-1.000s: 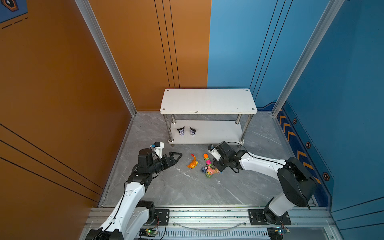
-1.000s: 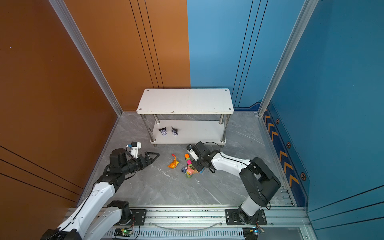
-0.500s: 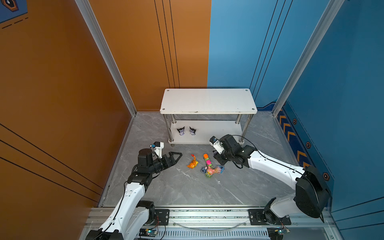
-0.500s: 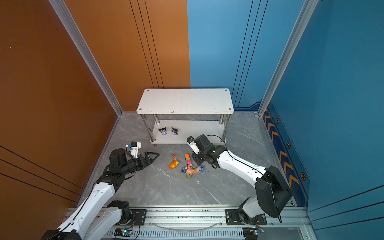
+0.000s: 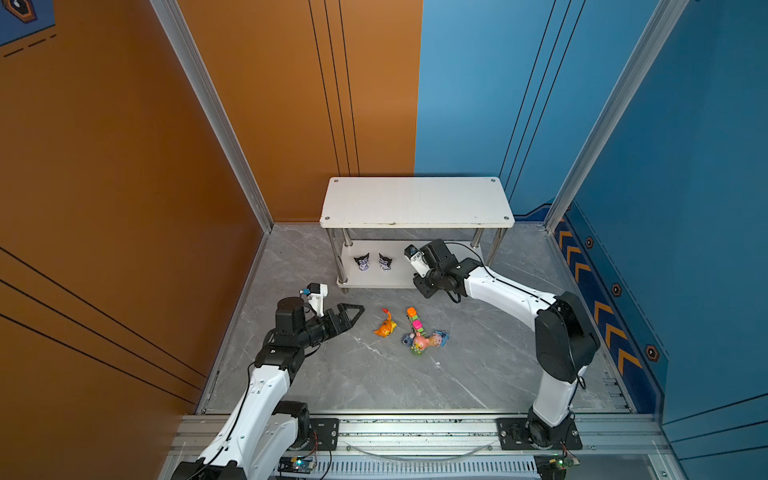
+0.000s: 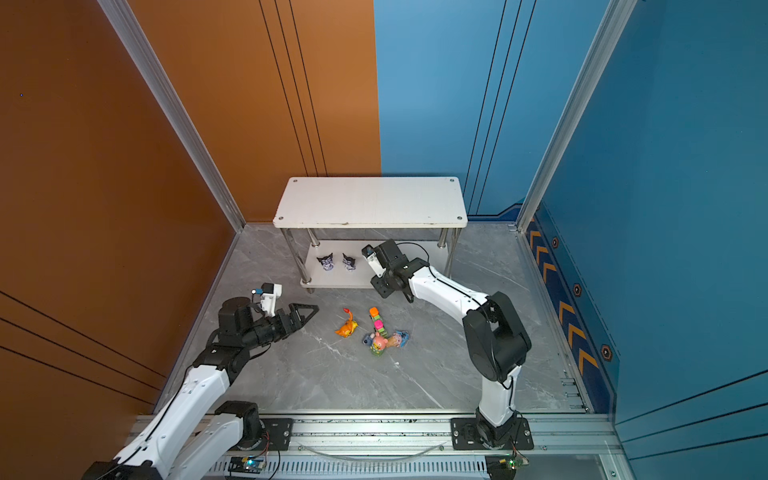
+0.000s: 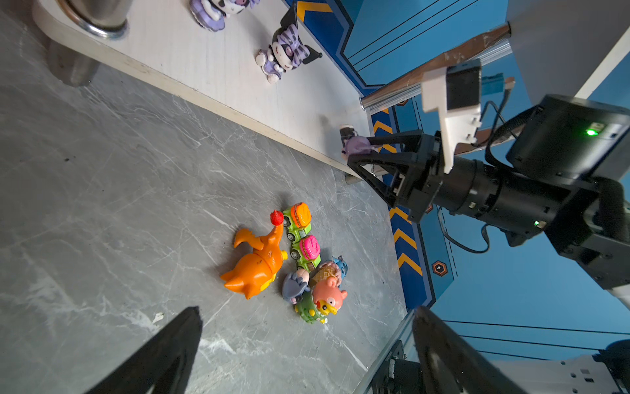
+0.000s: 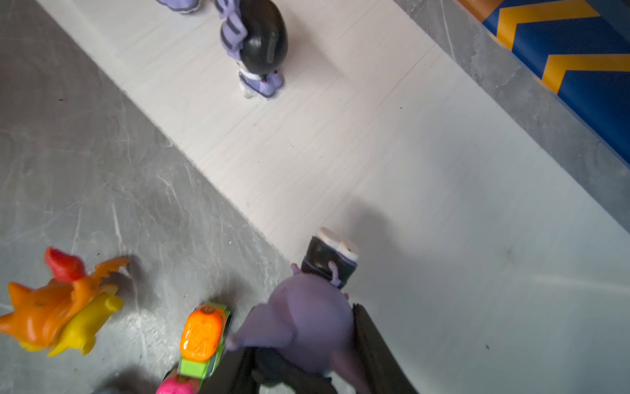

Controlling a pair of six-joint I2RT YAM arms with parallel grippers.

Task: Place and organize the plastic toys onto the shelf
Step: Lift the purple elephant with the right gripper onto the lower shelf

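The shelf (image 5: 415,201) (image 6: 370,201) stands at the back. Two black-purple toys (image 5: 361,262) (image 5: 385,262) stand on its lower board (image 7: 238,78) (image 8: 409,170). My right gripper (image 5: 424,289) (image 7: 354,150) (image 8: 303,344) is shut on a third purple-headed toy (image 8: 306,320) (image 7: 356,143), feet down, just over that board's front edge. On the floor lie the orange creature (image 5: 385,328) (image 7: 255,269), two green toy cars, the pink bear (image 7: 327,295), the grey-blue donkey (image 7: 295,285) and a blue toy on a cone (image 7: 329,269). My left gripper (image 5: 353,309) (image 7: 306,312) is open, left of the pile.
Chrome posts (image 5: 343,266) (image 5: 478,241) frame the lower board's front. The orange wall (image 5: 124,208) closes the left side and the blue wall (image 5: 665,208) the right. An aluminium rail (image 5: 415,428) with both arm bases runs along the front.
My right gripper has risen from the toy pile and moved back to the shelf's lower board with the purple-headed toy in it. The left arm has not moved.
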